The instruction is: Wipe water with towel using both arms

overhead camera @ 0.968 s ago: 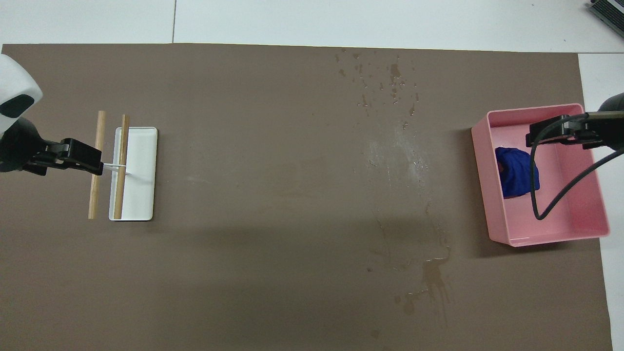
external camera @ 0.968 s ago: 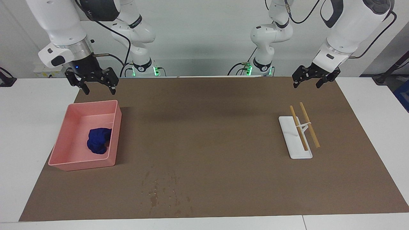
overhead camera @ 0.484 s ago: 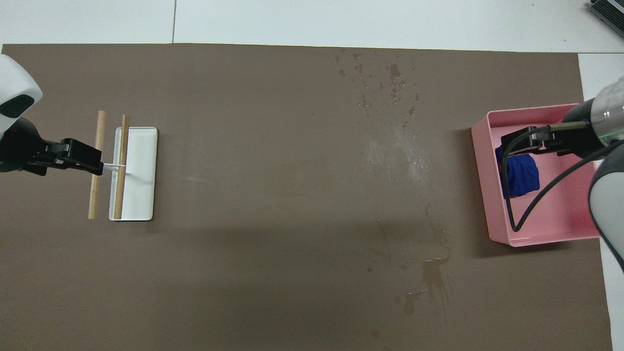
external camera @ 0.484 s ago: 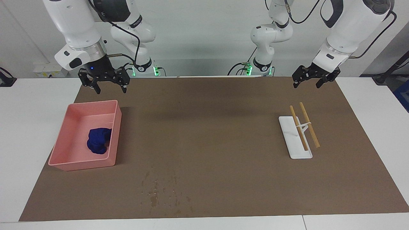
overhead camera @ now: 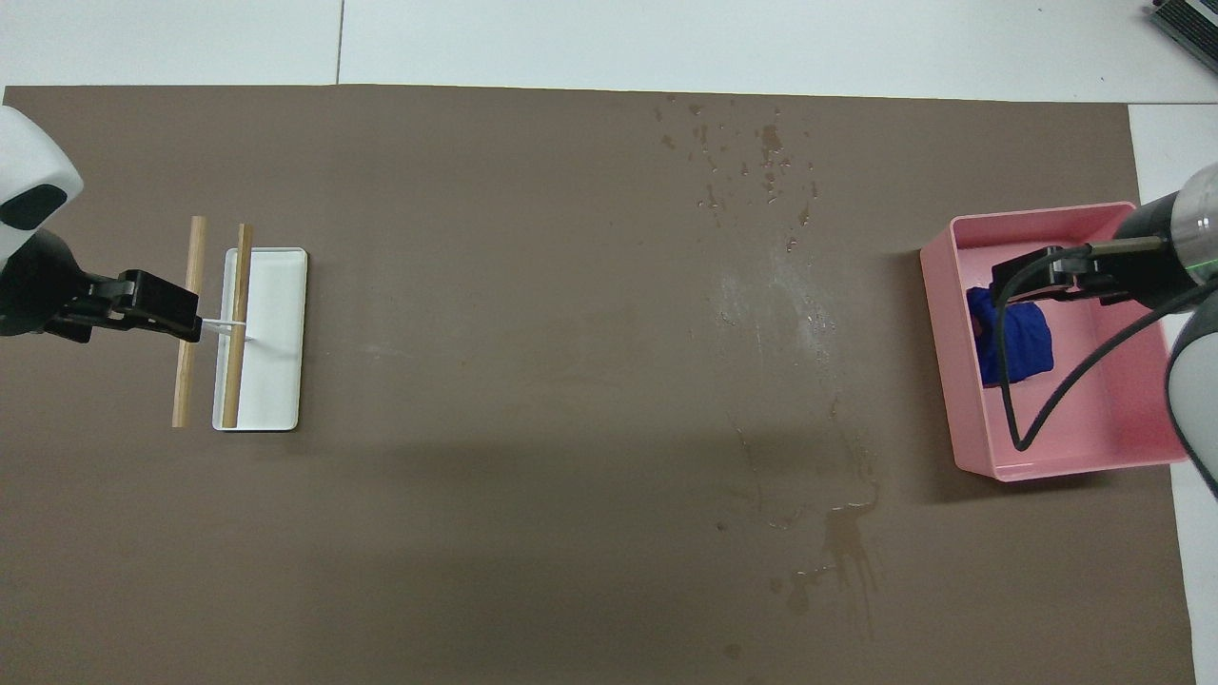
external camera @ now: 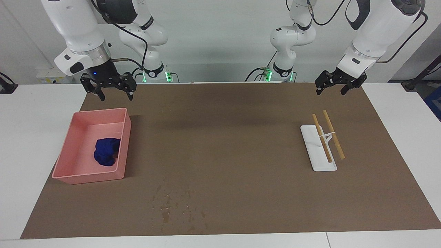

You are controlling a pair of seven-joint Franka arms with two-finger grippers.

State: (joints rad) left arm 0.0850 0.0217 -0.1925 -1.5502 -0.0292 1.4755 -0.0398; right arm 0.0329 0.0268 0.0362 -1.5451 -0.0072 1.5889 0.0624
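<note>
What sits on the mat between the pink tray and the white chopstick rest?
Nothing solid. Between the pink tray and the white rest lies bare brown mat, with water drops nearer the tray. The overhead view shows it best.

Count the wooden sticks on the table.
2: both wooden sticks lie side by side, one over the white tray's edge and one beside the tray, toward the left arm's end. None seems hidden.

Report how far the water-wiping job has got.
Done: nothing; water drops lie on the brown mat, farther from the robots than the pink tray. In hand: the right hand, open, hangs up in the air, with the towel lying untouched in that tray. The left hand waits open above the mat. Left: grasping, wiping.
</note>
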